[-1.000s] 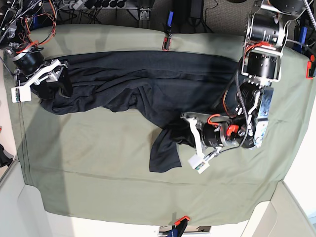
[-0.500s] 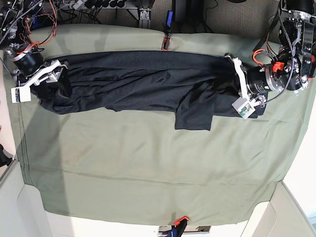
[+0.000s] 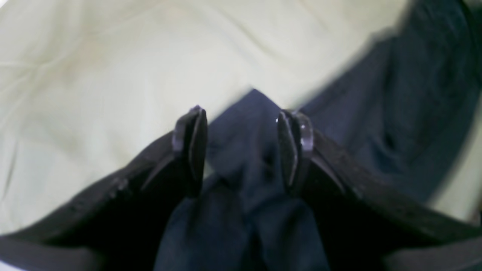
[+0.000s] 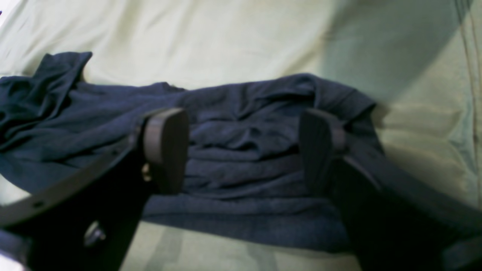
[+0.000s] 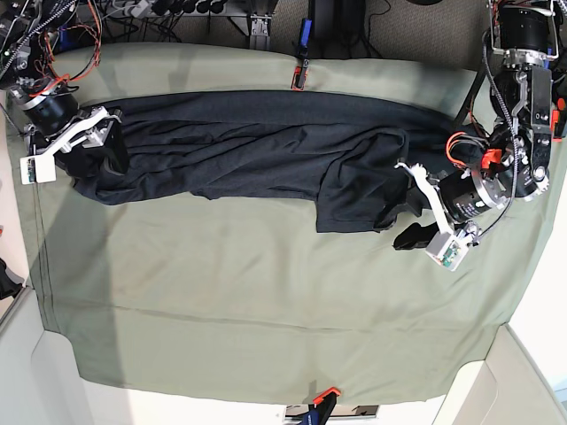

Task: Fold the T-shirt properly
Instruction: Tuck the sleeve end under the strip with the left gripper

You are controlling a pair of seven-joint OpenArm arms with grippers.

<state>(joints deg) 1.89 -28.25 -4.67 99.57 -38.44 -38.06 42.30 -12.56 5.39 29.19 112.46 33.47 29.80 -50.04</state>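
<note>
**Now: shirt strung out along the far edge, both tools open**

Stretched in a long, twisted band along the far edge of the counter [image 5: 266, 301]: the T-shirt [image 5: 257, 146], dark navy, rumpled in lengthwise folds, lying on the pale green sheet [image 5: 221, 292]. Hanging toward the middle of the counter from the band's near side, closer to the base view's right: a squarish flap of the same fabric.

At the base view's right end of the shirt, the left tool [image 5: 416, 208], high over the cloth near that side edge of the counter. From the left wrist camera, left tool [image 3: 243, 150] with jaws parted, dark fabric lying between and below the fingers [image 3: 192, 146]; clamped on nothing. Blurred, so contact with the cloth impossible to judge.

At the base view's left end, near the far corner, the right tool [image 5: 84, 142] sitting over the bunched end of the shirt. From the right wrist camera, right tool [image 4: 244, 146] spread wide, its fingers [image 4: 167, 139] straddling a pile of stacked folds [image 4: 244, 158], gripping nothing.
</note>
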